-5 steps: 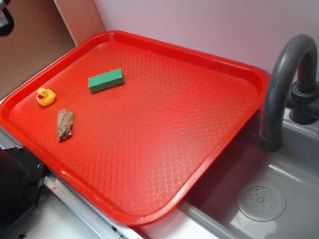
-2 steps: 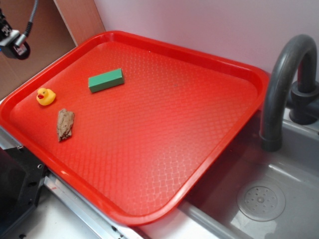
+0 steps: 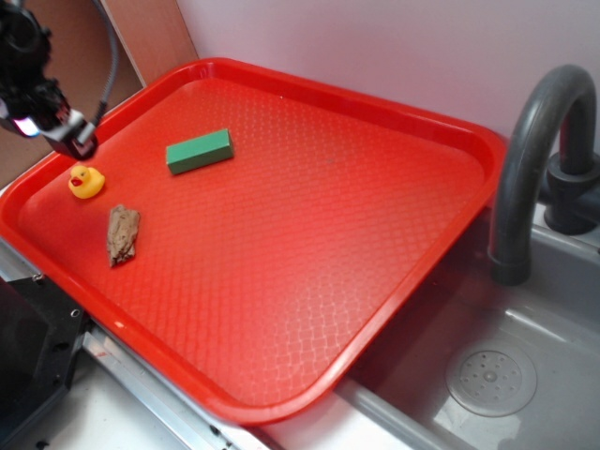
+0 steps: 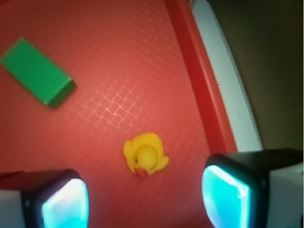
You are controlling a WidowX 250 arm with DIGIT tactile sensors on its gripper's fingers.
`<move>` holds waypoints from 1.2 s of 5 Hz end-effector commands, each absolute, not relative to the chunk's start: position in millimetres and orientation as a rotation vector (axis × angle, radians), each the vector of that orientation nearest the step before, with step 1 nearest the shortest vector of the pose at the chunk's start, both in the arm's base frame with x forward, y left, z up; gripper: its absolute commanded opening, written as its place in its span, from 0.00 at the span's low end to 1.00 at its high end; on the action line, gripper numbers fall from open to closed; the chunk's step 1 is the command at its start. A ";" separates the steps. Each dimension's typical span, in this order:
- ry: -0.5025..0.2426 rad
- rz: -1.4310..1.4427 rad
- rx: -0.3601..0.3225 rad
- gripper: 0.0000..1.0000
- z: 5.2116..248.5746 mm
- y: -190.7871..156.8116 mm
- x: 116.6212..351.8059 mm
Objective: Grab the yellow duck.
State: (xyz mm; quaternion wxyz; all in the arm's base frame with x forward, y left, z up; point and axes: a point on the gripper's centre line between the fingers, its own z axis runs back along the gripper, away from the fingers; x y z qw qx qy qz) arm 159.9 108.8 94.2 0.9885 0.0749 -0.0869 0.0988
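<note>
On the red tray, close to its left rim, the yellow duck sits upright on the textured floor, clear of everything else. Taking the duck as the landmark: the green rectangular block lies up and to the right of it, near but apart, resting flat. The brown wrinkly lump lies below and slightly right of the duck, also apart from it. The tray's raised rim runs just left of the duck.

The gripper hangs above and a little left of the duck in the exterior view, its dark body and cable reaching in from the upper left corner. It is not touching the duck.

From the wrist view, the duck shows from above, its red-orange beak pointing toward the bottom of the picture. The jaws are spread wide and hold nothing: one pad sits at the lower left and the other at the lower right, with the duck lying between them and slightly above their tips, touching neither. The gripper midpoint falls just below the duck. The green block appears up and to the left of the duck here, well apart from it, and the tray rim runs diagonally just to the duck's right.

Far to the right of the duck, beyond the tray's opposite edge, stand a grey faucet and a grey sink with a round drain.
</note>
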 end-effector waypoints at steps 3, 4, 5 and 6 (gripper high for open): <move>-0.136 0.215 0.227 1.00 57.5 134.2 171.4; -0.113 0.207 0.201 1.00 51.2 137.4 166.3; -0.097 0.205 0.183 1.00 44.9 139.1 165.3; -0.081 0.182 0.107 0.00 42.9 143.1 165.7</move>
